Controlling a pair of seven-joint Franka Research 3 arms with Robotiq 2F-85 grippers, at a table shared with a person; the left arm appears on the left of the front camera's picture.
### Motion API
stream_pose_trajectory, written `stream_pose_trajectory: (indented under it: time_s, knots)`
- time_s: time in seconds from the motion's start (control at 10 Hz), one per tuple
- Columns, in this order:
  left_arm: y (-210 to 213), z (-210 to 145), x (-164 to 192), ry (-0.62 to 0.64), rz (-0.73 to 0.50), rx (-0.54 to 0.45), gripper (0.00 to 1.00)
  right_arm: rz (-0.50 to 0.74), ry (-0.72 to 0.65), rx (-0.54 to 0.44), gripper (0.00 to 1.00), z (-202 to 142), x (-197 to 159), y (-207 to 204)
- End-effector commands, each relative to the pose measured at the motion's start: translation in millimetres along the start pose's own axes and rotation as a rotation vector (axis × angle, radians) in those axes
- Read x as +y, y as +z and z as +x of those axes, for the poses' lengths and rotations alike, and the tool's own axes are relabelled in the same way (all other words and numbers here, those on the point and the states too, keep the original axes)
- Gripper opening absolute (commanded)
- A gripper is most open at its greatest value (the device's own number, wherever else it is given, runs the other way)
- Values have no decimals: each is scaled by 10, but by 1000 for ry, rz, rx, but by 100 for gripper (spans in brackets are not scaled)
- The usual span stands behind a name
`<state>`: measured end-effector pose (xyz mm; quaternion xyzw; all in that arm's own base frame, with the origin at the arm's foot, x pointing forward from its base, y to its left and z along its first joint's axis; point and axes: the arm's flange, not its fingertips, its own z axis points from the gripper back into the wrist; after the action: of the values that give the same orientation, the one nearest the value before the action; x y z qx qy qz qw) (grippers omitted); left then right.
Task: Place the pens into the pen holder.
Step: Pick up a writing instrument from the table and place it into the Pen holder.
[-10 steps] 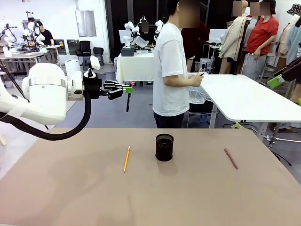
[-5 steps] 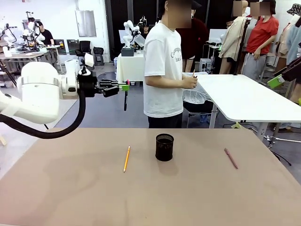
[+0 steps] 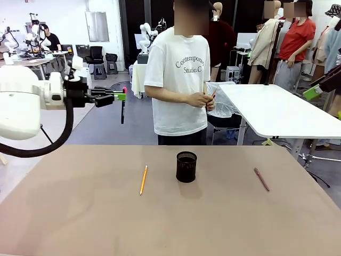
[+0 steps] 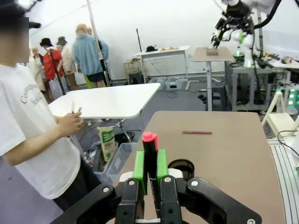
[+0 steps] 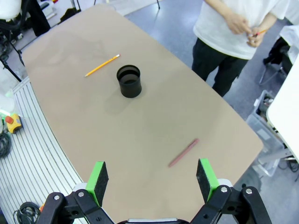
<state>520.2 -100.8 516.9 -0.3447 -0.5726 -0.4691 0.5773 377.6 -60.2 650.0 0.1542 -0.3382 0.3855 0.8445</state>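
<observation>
My left gripper [image 3: 120, 97] hovers high over the table's far left, shut on a black pen with a pink end [image 3: 122, 111] that hangs down from its fingers. In the left wrist view the green pads [image 4: 139, 166] pinch that pen [image 4: 149, 156] upright. The black mesh pen holder [image 3: 186, 166] stands mid-table. A yellow pencil [image 3: 143, 180] lies to its left and a maroon pen [image 3: 261, 179] to its right. High above the table, my right gripper [image 5: 152, 177] is open and holds nothing, looking down on the holder [image 5: 129, 80], pencil [image 5: 102, 65] and maroon pen [image 5: 183, 152].
A person in a white T-shirt [image 3: 178, 80] stands at the table's far edge, hands together on a small orange stick [image 5: 258, 32]. A white table [image 3: 277, 109] stands behind at the right. Bare brown tabletop [image 3: 170, 224] lies near the front edge.
My left arm has swung toward picture left with the black pen still in its grip. The person has turned to face the table and shifted left.
</observation>
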Motion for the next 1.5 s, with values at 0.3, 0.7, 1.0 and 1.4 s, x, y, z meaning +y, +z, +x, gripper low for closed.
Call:
stream_pose_trajectory:
  time_s: [0.3,0.7,1.0,1.4]
  knots:
    - [203,-5,42,2,36,2,0,1,3,-4,100,10,5,7]
    - [203,-5,42,2,36,2,0,1,3,-4,100,10,5,7]
    - [203,-5,42,2,36,2,0,1,3,-4,100,10,5,7]
    - [203,-5,42,2,36,2,0,1,3,-4,100,10,5,7]
